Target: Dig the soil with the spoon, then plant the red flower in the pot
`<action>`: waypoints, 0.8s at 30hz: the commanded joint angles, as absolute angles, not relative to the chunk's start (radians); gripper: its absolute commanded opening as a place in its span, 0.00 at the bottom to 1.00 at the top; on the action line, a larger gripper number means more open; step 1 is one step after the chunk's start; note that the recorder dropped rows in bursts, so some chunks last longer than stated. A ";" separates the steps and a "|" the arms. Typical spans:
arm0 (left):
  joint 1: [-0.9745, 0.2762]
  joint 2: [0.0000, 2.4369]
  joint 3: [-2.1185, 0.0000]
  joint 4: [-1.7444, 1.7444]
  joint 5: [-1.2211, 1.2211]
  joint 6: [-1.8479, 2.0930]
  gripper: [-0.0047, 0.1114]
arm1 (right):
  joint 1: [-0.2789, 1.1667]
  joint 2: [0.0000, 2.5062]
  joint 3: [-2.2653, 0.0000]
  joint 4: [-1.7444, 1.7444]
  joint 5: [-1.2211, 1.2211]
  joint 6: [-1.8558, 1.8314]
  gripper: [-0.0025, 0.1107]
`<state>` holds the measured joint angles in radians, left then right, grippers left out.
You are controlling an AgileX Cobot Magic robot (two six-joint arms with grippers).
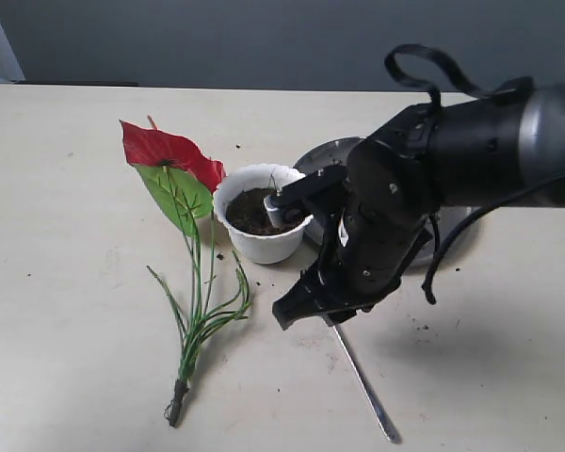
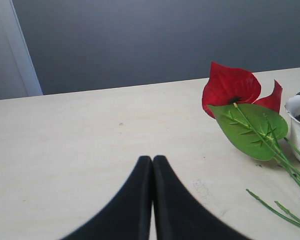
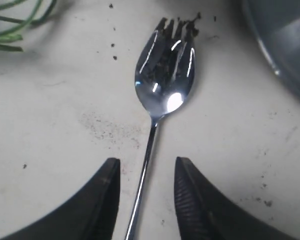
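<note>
The steel spoon (image 3: 165, 82) lies flat on the table with soil crumbs on its pronged bowl; its long handle (image 1: 365, 386) runs toward the table's front. My right gripper (image 3: 147, 167) hovers over the handle, open, fingers either side without touching. The white scalloped pot (image 1: 257, 226) holds dark soil (image 1: 251, 211) and stands left of the right arm. The red flower (image 1: 169, 153) lies on the table left of the pot, its green stems (image 1: 200, 311) trailing forward; its bloom (image 2: 231, 87) shows in the left wrist view. My left gripper (image 2: 152, 160) is shut, empty, away from the flower.
A large round steel plate (image 1: 330, 155) sits behind the right arm, its rim (image 3: 285, 55) near the spoon's bowl. Soil crumbs (image 3: 112, 47) dot the table around the spoon. The pot's rim (image 2: 299, 107) shows at the edge of the left wrist view.
</note>
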<state>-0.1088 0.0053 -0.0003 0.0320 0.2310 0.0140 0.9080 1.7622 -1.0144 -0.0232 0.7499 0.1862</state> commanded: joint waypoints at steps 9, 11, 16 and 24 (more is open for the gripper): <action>-0.112 0.000 0.000 0.038 0.232 0.010 0.04 | 0.909 1.858 -1.012 0.000 0.704 0.188 0.34; -0.112 0.000 0.000 0.038 0.232 0.010 0.04 | 0.909 1.868 -1.012 0.006 0.689 0.188 0.34; -0.112 0.000 0.000 0.038 0.232 0.010 0.04 | 0.909 1.891 -1.012 0.006 0.677 0.188 0.34; -0.112 0.000 0.000 0.038 0.232 0.010 0.04 | 0.909 1.896 -1.012 0.006 0.677 0.188 0.34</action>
